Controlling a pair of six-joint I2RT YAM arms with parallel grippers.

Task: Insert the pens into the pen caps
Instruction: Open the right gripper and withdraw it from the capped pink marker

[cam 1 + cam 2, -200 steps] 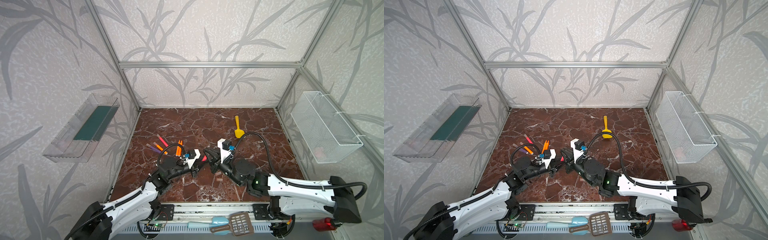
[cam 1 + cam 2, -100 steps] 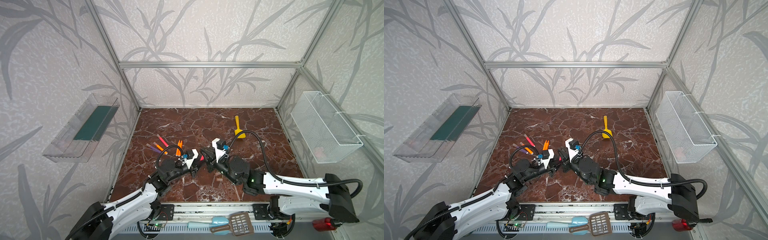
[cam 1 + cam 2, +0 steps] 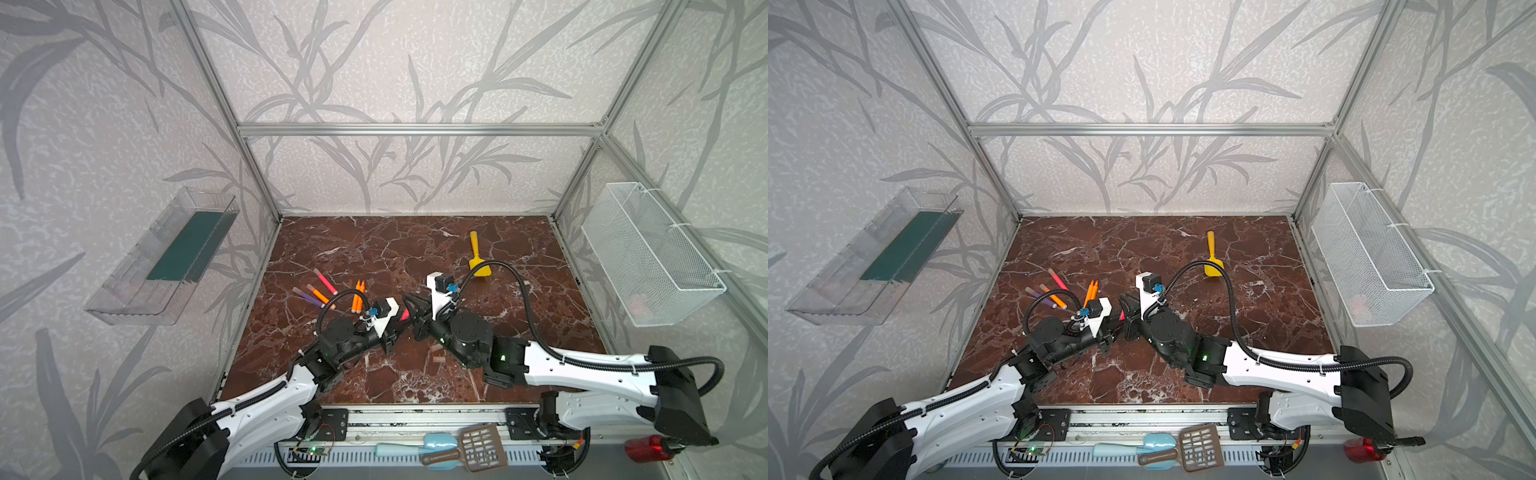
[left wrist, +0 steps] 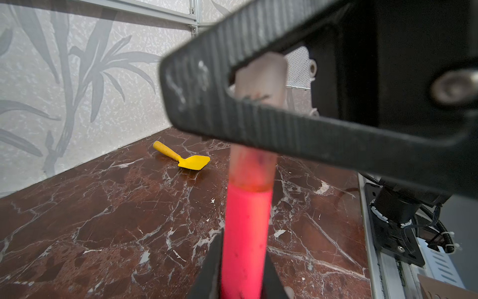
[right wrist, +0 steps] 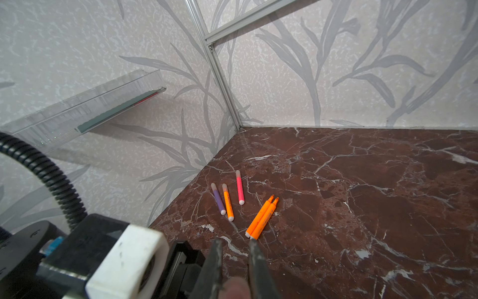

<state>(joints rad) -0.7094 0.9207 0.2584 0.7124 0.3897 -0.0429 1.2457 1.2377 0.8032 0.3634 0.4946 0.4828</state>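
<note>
While five other pens (image 3: pixel 321 296) lie loose at centre-left of both top views, the left gripper (image 4: pixel 243 248) is closed on a red-pink pen (image 4: pixel 245 220) — its end sits inside a pale cap (image 4: pixel 258 77), which the right gripper (image 5: pixel 234 242) pinches tightly at mid-frame. A yellow shovel (image 3: pixel 478 259) lies farther right.

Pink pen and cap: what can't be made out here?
Left wrist view: a finger of the right gripper crosses the pen cap, hiding the tip of the pink pen.
Both top views: only a sliver of the pen shows; wrist camera mounts cover the rest.
Right wrist view: the cap is a blur, cut by the bottom edge.
In a top view, loose pen caps are tiny pale specks by the right arm; count unclear.
</note>
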